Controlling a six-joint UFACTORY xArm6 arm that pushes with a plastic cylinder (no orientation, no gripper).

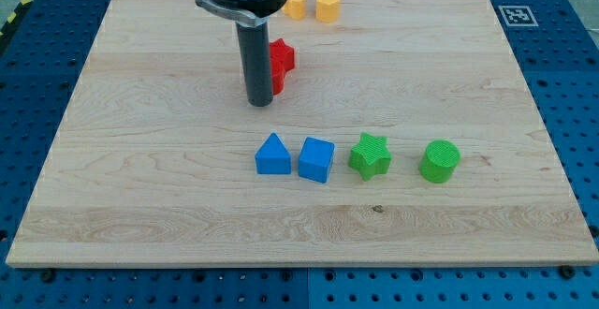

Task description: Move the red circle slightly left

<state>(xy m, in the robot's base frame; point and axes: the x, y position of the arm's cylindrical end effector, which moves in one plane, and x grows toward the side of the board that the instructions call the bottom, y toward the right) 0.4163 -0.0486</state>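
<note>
My tip rests on the wooden board, left of centre in the upper half. Red plastic shows just right of the rod. The upper piece looks like a red star. A lower red sliver pokes out beside the rod, just up and right of my tip. The rod hides most of this sliver, so I cannot tell its shape or whether it is the red circle. I cannot tell if the rod touches the red plastic.
Two yellow blocks sit side by side at the board's top edge. A row lies below my tip: blue triangle, blue cube, green star, green circle.
</note>
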